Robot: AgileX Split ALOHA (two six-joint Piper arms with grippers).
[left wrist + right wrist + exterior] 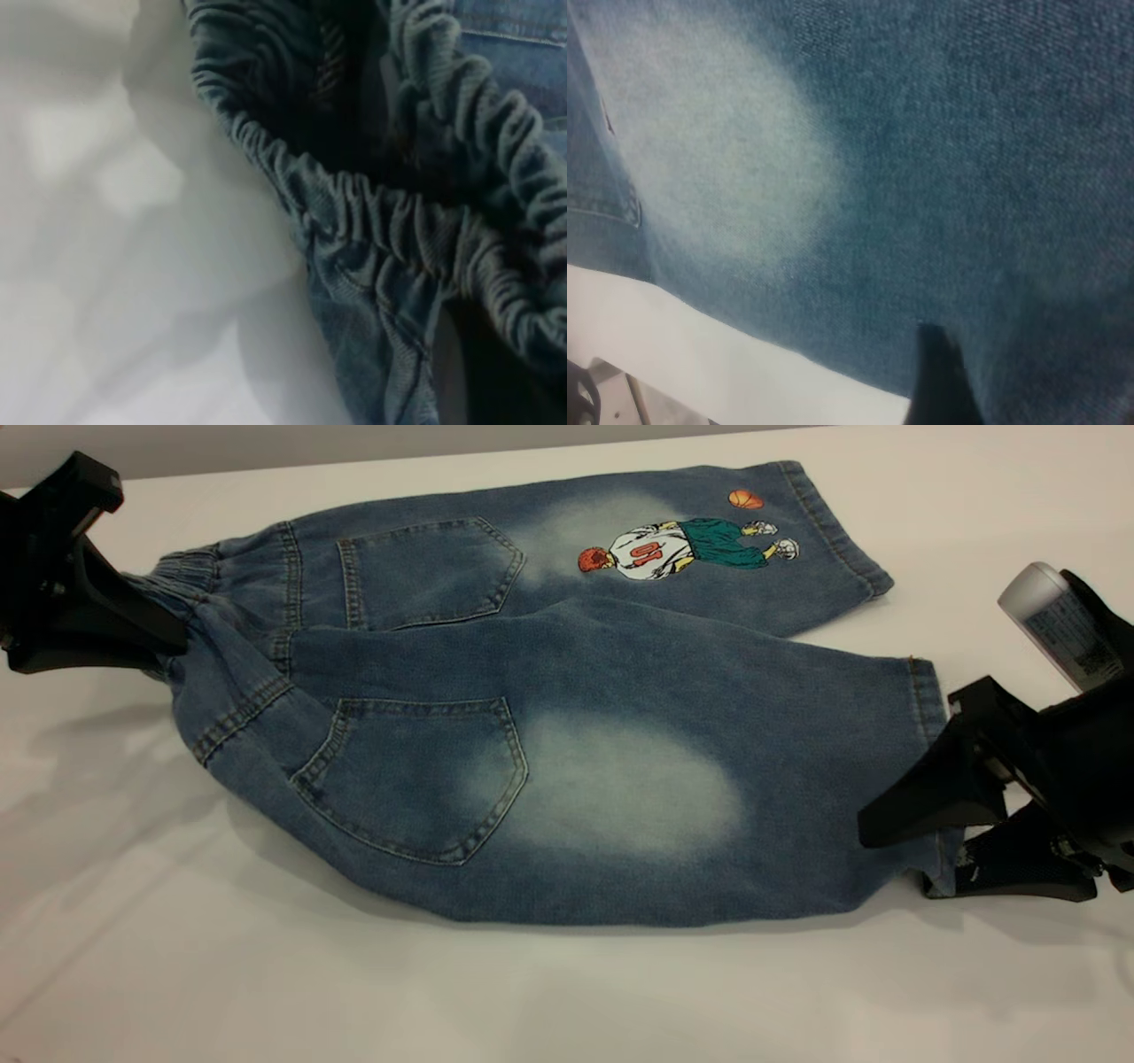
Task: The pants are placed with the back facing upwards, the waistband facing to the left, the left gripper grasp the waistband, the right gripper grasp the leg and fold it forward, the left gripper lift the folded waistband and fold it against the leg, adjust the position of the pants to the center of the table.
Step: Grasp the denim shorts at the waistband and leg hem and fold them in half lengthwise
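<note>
Folding step: you had only the waistband end gripped, near leg not yet carried over the far one.
Right gripper [930, 841]: fingers open around the near leg's hem [926, 691], arm low over the table [567, 992].
Pants [567, 717]: back up, spread mid-table.
Left gripper [164, 646]: clamped on the waistband [182, 571], raised.
Next: you needed both ends to travel together.
</note>
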